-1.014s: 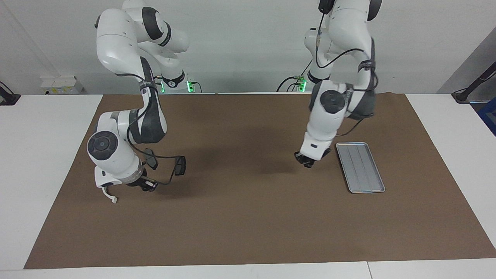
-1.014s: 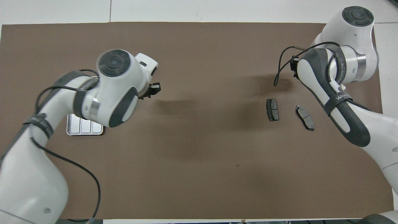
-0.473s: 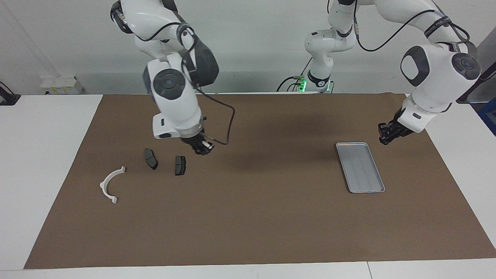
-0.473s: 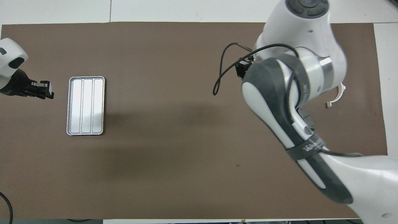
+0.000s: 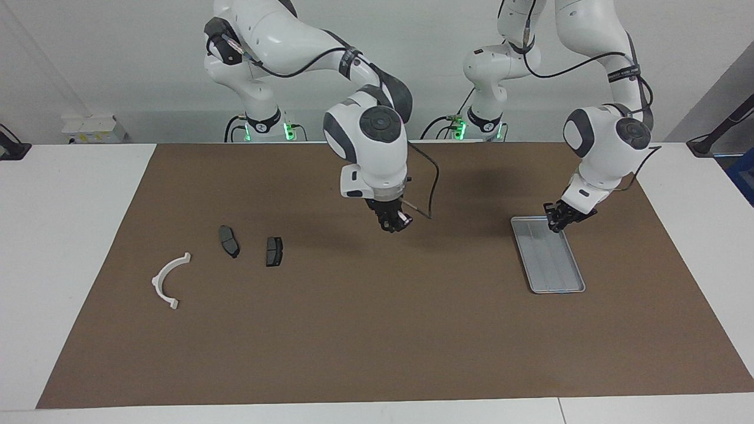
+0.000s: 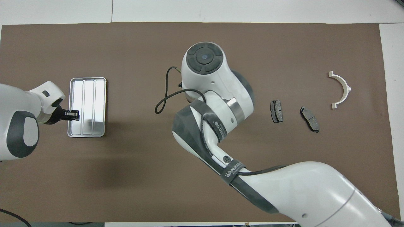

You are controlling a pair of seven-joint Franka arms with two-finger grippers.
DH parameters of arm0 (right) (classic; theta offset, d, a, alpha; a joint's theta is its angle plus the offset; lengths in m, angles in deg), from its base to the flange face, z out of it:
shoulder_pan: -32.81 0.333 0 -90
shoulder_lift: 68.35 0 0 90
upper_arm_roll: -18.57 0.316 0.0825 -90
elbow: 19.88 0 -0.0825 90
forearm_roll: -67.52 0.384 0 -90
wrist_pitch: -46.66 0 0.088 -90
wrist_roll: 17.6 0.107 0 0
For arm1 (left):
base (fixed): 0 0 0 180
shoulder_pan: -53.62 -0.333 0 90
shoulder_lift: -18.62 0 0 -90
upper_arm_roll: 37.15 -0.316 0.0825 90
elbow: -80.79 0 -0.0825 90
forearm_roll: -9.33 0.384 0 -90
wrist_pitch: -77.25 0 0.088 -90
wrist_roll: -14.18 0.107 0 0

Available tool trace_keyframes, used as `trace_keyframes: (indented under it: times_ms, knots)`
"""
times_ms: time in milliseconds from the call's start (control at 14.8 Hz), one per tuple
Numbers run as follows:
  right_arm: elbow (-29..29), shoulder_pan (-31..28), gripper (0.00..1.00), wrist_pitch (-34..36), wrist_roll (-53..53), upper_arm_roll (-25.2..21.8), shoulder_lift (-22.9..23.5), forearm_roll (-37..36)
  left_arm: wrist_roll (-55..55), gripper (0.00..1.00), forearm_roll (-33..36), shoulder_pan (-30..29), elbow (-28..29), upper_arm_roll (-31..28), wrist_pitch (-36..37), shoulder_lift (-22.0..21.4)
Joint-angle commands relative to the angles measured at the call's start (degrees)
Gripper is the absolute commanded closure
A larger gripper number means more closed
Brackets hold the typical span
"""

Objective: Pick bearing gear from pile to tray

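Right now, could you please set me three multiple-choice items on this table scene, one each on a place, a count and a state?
1. Where is the left gripper?
A. over the tray's end nearer to the robots
B. over the brake-pad plates
C. over the white half-ring bracket

2. How many dark brake-pad plates lie on the mat?
A. one
B. two
C. four

3. What does the tray hold?
A. the bracket
B. both plates
C. no visible part

Key: 1 A, the left gripper hangs over the tray's rim there. 2 B, one brake-pad plate lies beside the other brake-pad plate. 3 C, its ribbed floor shows bare, while the white half-ring bracket lies on the mat past the two plates.
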Motion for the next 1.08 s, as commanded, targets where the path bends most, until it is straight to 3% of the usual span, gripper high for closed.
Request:
trace_keyframes:
  times_ms: [0, 135, 405, 743, 946, 1014]
  knots:
    - [-1.0, 2.5, 1.00, -6.1, 4.7, -0.2, 5.4, -4.1, -1.2, 1.00, -0.9, 1.3, 5.6, -0.5, -5.8, -2.4]
    - [-1.0, 3.6, 1.00, -10.7, 6.7, -0.4, 7.7, -5.3, -2.8, 1.00, -0.8, 2.5, 6.7, -0.5, -9.2, -1.8]
    - [-0.6, 3.3, 1.00, -13.5, 6.8, -0.4, 7.8, -5.8, -3.4, 1.00, -0.9, 3.2, 6.8, -0.6, -11.6, 0.6]
    - [5.2, 2.8, 1.00, -21.1, 7.5, -0.5, 7.1, -5.8, -2.9, 1.00, -0.8, 3.1, 8.2, -0.6, -11.9, 0.8]
    - [6.1, 2.6, 1.00, -22.1, 7.5, -0.6, 6.9, -5.8, -3.0, 1.00, -0.8, 3.1, 8.5, -0.6, -13.0, 1.4]
    - [6.0, 2.6, 0.95, -21.7, 7.5, -0.6, 6.9, -5.8, -3.0, 0.98, -0.8, 3.1, 8.5, -0.6, -13.0, 1.4]
